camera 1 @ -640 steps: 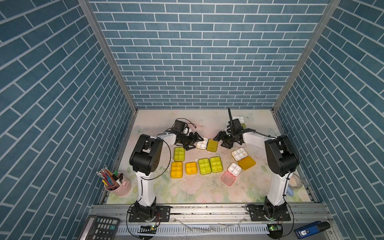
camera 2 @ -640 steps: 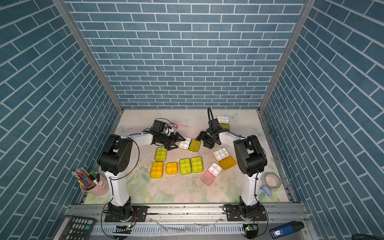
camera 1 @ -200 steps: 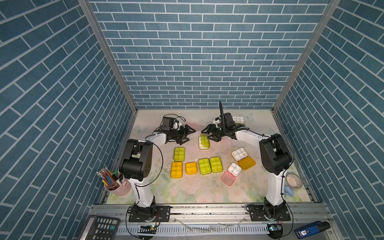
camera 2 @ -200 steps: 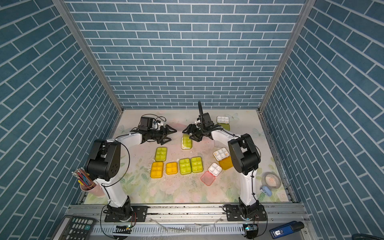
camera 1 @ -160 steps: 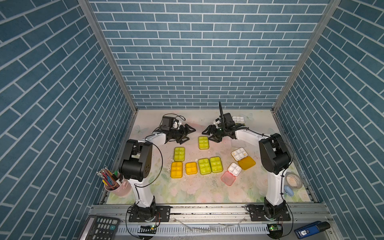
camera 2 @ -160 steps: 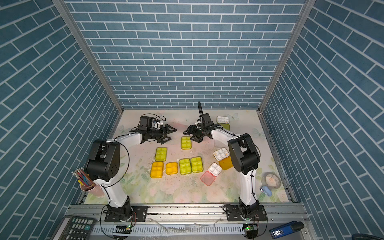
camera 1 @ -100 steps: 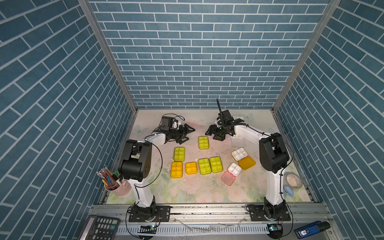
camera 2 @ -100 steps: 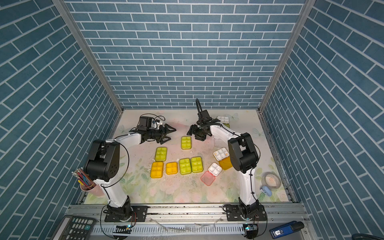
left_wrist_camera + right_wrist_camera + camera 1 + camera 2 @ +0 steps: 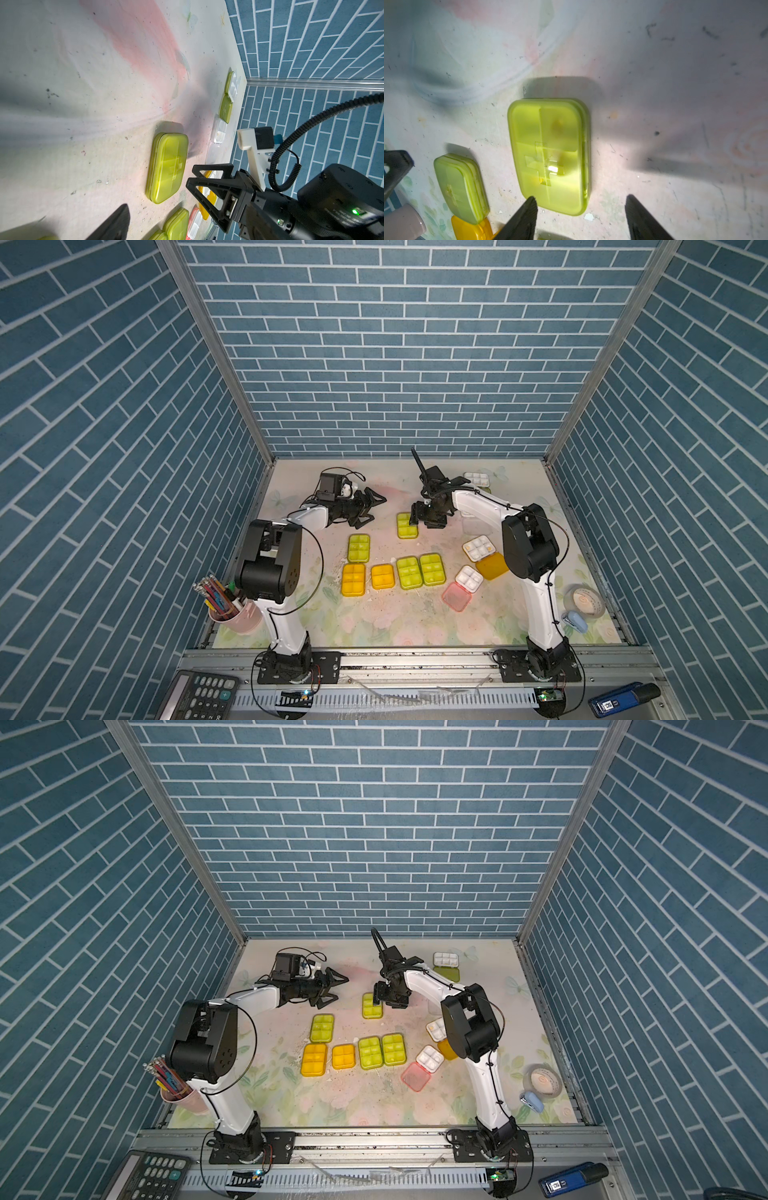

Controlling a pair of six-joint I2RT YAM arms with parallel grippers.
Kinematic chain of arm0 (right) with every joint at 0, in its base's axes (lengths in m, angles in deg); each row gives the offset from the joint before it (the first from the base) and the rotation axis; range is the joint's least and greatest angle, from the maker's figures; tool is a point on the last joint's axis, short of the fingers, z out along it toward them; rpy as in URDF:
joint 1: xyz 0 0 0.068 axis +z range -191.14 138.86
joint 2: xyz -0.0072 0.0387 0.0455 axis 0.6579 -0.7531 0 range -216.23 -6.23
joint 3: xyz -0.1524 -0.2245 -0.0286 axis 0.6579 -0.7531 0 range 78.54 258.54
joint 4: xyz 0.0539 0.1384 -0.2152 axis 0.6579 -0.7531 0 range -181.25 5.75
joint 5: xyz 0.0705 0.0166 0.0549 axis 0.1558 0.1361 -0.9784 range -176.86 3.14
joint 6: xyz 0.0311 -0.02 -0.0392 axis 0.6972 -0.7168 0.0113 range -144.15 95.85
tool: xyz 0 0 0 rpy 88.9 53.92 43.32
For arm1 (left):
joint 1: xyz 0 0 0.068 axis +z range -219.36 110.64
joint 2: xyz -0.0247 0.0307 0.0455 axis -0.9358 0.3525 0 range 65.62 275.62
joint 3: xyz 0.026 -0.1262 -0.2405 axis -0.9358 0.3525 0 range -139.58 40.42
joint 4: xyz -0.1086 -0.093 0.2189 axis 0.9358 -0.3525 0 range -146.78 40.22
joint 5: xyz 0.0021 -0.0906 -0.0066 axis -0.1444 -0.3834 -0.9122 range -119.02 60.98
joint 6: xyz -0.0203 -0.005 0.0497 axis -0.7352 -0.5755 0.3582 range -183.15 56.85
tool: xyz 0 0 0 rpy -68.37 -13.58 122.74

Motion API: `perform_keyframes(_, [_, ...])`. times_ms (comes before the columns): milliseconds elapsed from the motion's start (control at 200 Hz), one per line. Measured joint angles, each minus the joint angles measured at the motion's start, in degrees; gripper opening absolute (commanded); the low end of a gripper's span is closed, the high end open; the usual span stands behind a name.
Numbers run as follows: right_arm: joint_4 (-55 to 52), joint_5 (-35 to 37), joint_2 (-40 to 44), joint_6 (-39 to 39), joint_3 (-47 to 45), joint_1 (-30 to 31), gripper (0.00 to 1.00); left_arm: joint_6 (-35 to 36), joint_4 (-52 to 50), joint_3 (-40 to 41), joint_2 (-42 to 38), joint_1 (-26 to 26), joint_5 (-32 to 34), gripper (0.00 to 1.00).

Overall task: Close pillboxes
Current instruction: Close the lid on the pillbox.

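The right hand [image 9: 426,519] hangs over the edge of a closed lime pillbox [image 9: 406,527]; the left hand [image 9: 372,506], jaws spread, is well apart above the table [image 9: 395,616].

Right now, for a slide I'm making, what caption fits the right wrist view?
Open right pincer at one end of a closed lime green pillbox on the mat.

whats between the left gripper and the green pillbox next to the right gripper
Only bare mat: in both top views nothing lies between the left gripper and the green pillbox.
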Motion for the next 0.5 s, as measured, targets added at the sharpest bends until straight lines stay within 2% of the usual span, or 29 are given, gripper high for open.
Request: perform_keyframes(500, [-3.2,3.0,-3.5,-2.0,3.2,0.9,0.68,-0.3,-0.1,0.1,0.0,0.1,0.0,0.88])
